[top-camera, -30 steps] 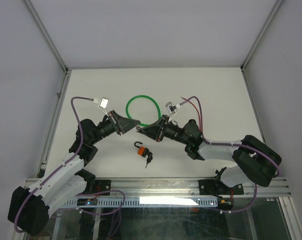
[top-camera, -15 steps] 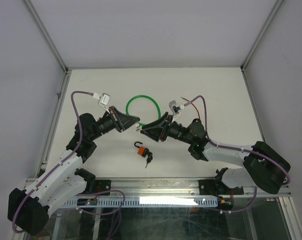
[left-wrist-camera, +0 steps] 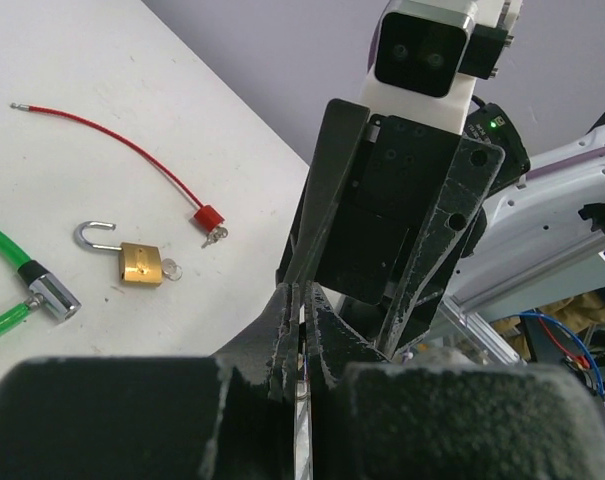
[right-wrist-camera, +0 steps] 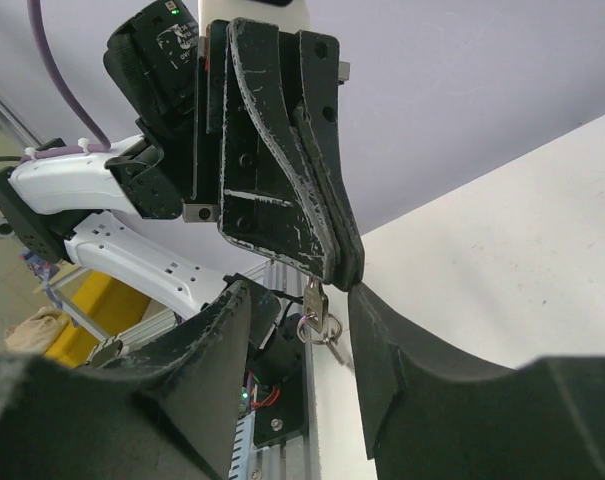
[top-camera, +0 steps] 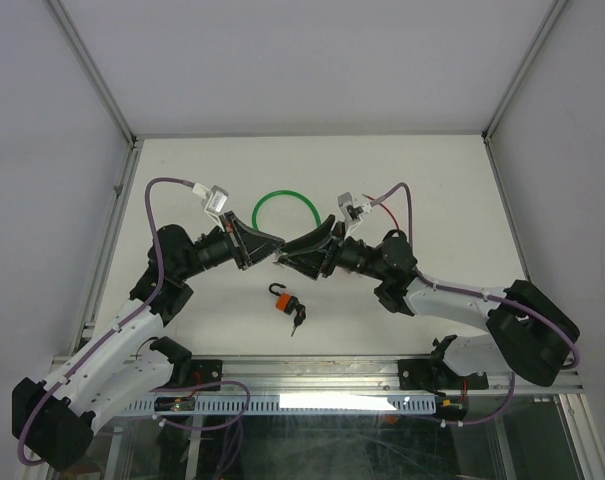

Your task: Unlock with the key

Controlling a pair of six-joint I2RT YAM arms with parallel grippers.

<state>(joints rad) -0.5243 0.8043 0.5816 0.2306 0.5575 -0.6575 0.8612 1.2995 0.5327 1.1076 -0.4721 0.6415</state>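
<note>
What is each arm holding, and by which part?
Left gripper pinches a small key by its upper end; its ring dangles below. Right gripper holds nothing, jaws open.

Green cable loop (top-camera: 285,192), brass-gold padlock (left-wrist-camera: 140,264), red wire (left-wrist-camera: 209,215), white table (left-wrist-camera: 102,60).

At the top view's centre the left claw (top-camera: 274,246) and right claw (top-camera: 285,256) are set tip to tip; on the surface (top-camera: 432,190) a cable loop (top-camera: 287,194) is laid above them in the frame, a small lock (top-camera: 282,299) below them; in the right wrist view a key (right-wrist-camera: 315,305) is hung under the left claw's pinched tips, between the right claw's parted fingers (right-wrist-camera: 402,350); at the left of the left wrist view a padlock (left-wrist-camera: 142,265) is laid lower left of a cable end (left-wrist-camera: 209,216).
</note>
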